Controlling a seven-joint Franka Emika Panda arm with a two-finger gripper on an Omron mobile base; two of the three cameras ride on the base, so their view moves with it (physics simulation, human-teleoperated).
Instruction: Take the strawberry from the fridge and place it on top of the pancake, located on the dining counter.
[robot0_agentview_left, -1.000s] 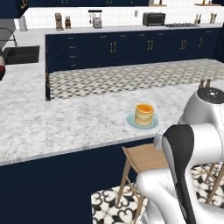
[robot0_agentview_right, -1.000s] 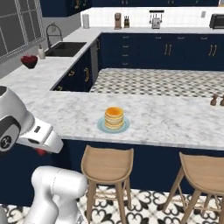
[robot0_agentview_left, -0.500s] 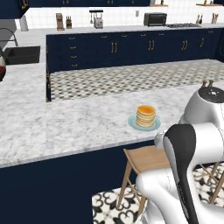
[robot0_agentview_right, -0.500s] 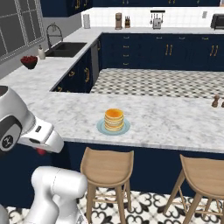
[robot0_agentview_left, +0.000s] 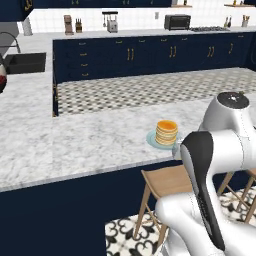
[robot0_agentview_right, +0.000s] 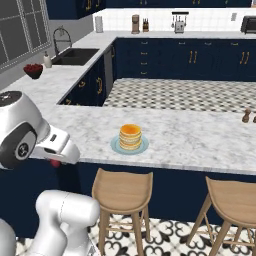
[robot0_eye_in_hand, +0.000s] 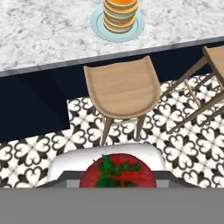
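A stack of golden pancakes (robot0_agentview_right: 130, 136) sits on a pale green-blue plate (robot0_agentview_right: 116, 146) near the front edge of the marble dining counter (robot0_agentview_right: 190, 140). The pancake (robot0_agentview_left: 166, 132) lies just left of my arm in the left base view. My gripper (robot0_agentview_right: 56, 161) hangs in front of the counter's navy base, lower than the top and to the left of the plate, shut on the red strawberry (robot0_agentview_right: 55, 163). In the hand view the strawberry (robot0_eye_in_hand: 117, 173) with its green leaves sits at the bottom, and the pancake (robot0_eye_in_hand: 120, 12) is far ahead at the top.
Wooden stools (robot0_agentview_right: 122, 190) (robot0_agentview_right: 234, 201) stand against the counter, one right below the plate (robot0_eye_in_hand: 120, 89). Two small dark shakers (robot0_agentview_right: 246, 116) stand on the counter's right. A bowl of red fruit (robot0_agentview_right: 33, 70) and a sink (robot0_agentview_right: 75, 56) are at the far left.
The hand with the strawberry has edged slightly up and toward the counter. The pancake and stools have not moved.
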